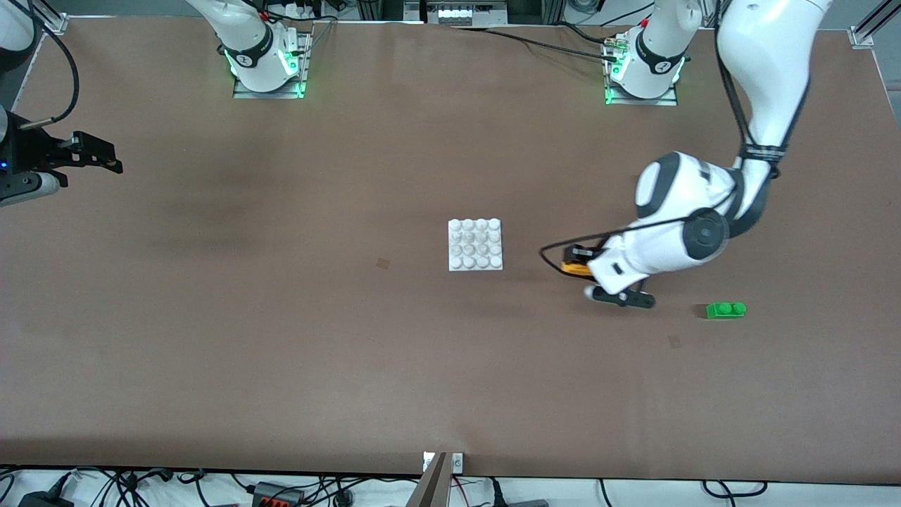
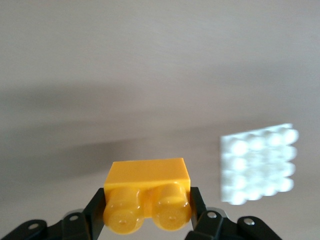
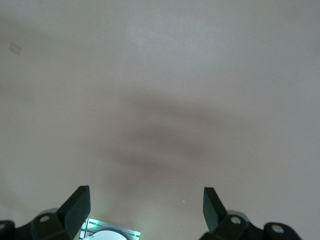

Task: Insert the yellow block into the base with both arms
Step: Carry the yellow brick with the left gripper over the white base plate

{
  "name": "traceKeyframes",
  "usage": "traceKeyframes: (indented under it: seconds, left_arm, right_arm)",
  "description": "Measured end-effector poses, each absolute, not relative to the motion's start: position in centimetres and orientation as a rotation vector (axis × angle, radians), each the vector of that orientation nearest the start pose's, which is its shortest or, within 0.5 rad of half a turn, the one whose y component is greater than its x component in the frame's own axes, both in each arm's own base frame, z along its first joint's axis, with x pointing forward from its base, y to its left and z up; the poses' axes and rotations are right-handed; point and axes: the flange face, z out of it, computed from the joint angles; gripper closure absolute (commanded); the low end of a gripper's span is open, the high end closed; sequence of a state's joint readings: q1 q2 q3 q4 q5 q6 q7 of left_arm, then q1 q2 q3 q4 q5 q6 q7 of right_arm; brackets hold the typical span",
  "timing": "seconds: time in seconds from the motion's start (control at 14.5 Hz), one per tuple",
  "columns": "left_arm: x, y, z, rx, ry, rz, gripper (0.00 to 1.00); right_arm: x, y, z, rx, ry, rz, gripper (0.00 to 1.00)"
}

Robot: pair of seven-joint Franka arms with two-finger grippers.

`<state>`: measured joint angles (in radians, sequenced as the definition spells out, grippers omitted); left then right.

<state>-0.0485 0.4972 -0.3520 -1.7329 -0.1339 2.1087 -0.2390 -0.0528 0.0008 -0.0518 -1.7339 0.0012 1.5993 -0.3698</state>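
Yellow block (image 2: 146, 194) studs show only where the left gripper (image 2: 147, 202) pinches it; right gripper (image 3: 146, 205) spread.

The left gripper (image 2: 146, 207) clamps the yellow block (image 2: 147, 192) between its two black fingers (image 2: 96, 210) — one pressed to each end of the brick. The block's two round studs face the camera, its flat side turned toward the table (image 2: 150, 75) below. Farther off on that bare surface lies the white base (image 2: 257, 164) — blurred, its grid of studs showing.
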Motion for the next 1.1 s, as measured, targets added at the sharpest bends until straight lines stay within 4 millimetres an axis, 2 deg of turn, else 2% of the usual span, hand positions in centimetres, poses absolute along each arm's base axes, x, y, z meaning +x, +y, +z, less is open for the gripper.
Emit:
traceKeyframes:
  seconds: [0.21,0.35,0.55,0.69,0.83,1.1]
  left_arm:
    - [58.4,-31.8,31.4,-3.355,0.079,0.305,0.44]
    - [57.7,-34.9,32.9,-3.334,0.127,0.234,0.44]
    - [57.8,-36.1,36.2,-3.309,0.142,0.108,0.44]
    - [57.7,-36.2,36.5,-3.308,0.141,0.099,0.45]
    - [57.8,-36.3,34.6,-3.318,0.103,0.125,0.46]
    - [58.3,-37.3,27.5,-3.377,0.022,0.198,0.48]
  right_arm:
    - [52.7,-5.4,59.4,-3.097,-0.412,0.072,0.0]
    - [51.6,-6.0,61.3,-3.104,-0.395,0.018,0.0]
    - [51.3,-6.5,61.3,-3.103,-0.357,0.031,0.0]
    - [51.2,-7.8,60.9,-3.097,-0.226,0.053,0.0]
    - [51.3,-8.5,60.8,-3.089,-0.17,0.05,0.0]
    - [53.0,-7.2,60.9,-3.095,-0.166,0.047,0.0]
